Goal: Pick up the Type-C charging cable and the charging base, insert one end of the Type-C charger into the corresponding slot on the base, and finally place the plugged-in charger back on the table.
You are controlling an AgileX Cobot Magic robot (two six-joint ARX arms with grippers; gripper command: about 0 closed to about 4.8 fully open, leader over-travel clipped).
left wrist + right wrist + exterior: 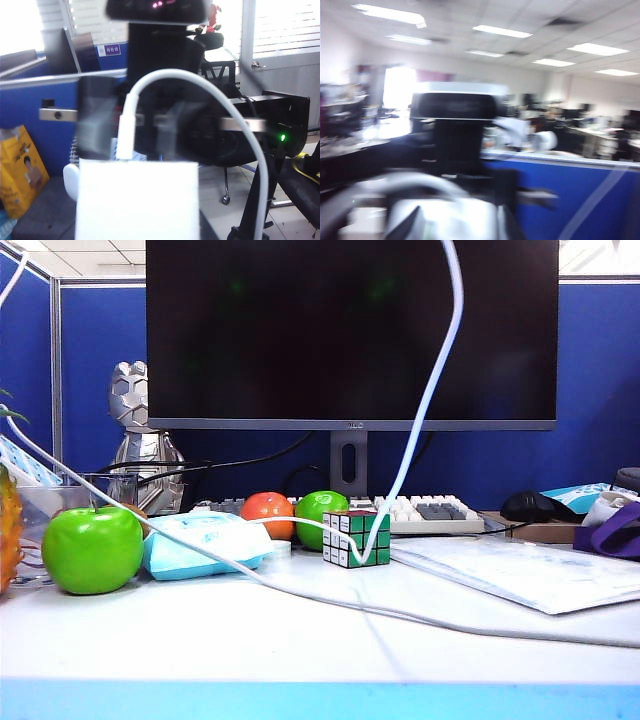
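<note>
Left gripper (135, 127) grips charging base (137, 200) — Type-C charging cable (126, 131) plugged upright.

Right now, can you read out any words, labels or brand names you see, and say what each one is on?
None can be read for certain.
Monitor: small logo on its lower bezel, too small.
Blue sign on the partition: white characters, blurred.
Wet-wipes pack: faint print, illegible.
Yellow bag: printed picture, no readable text.

I see the cable (425, 400) draped down before the monitor (351, 330) onto the cube (356, 537); apple (92, 549) left of the wipes (205, 543), keyboard (425, 512) behind, all on the table (300, 640).
</note>
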